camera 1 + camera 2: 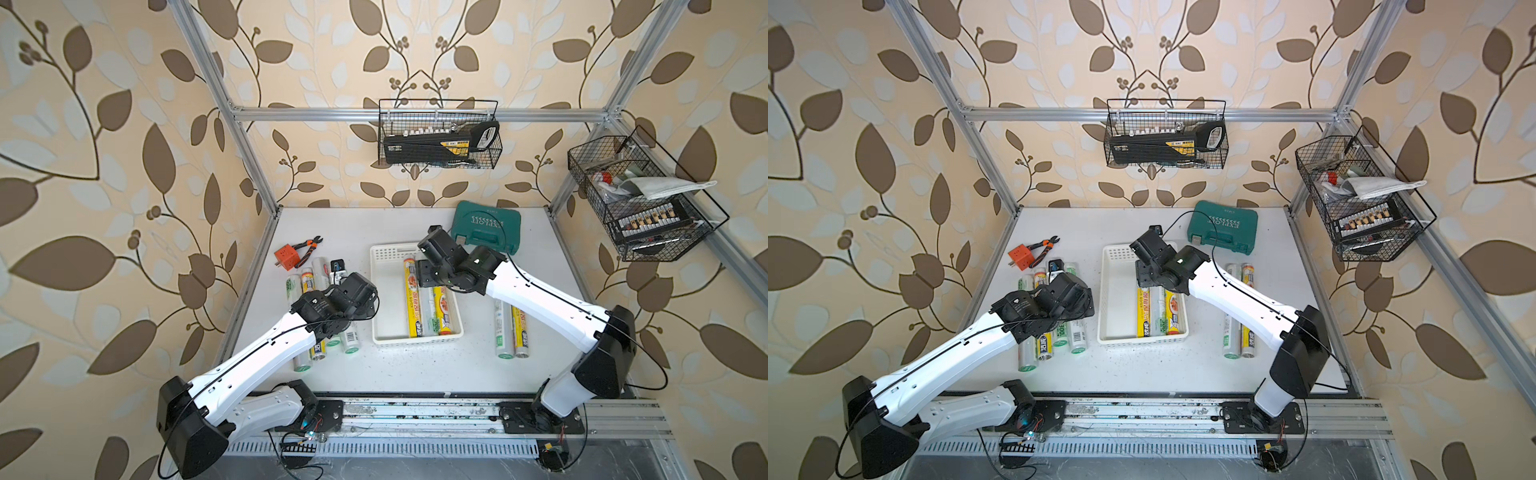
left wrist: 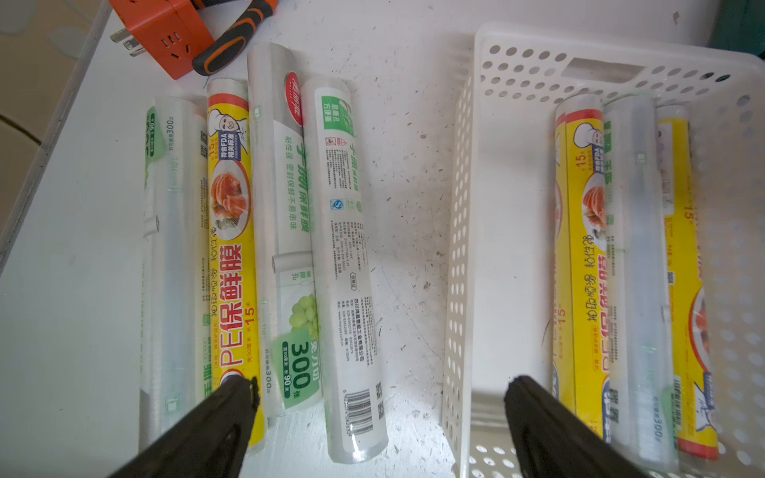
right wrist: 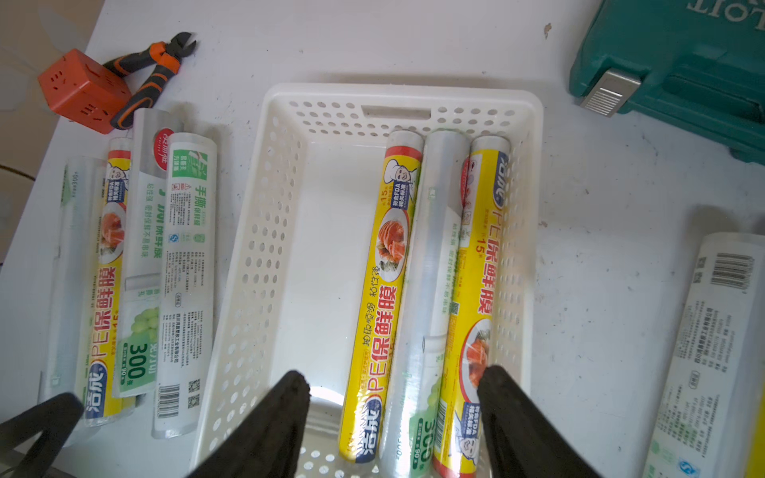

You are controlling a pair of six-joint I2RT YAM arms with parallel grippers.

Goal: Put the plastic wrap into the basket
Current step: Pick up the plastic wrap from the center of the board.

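Rolls of plastic wrap (image 1: 350, 338) not yet moved made up most of the remaining work. Four lay side by side on the table (image 1: 415, 374) at lower left of centre in a top view, beneath the left gripper (image 2: 383, 383), whose jaws stood wide apart and empty, and two more rolls (image 1: 503, 332) lay at lower right under the right arm (image 1: 540, 307). Farther in, three rolls (image 1: 412, 303) already lay lengthwise along the right side of the basket (image 1: 417, 340), with the right gripper (image 3: 393, 374) over their far ends, jaws parted and clamping nothing, so roughly a third looked done. Beyond sat pliers (image 1: 309, 247), an orange plug block (image 1: 286, 257) and the green case (image 1: 486, 226).
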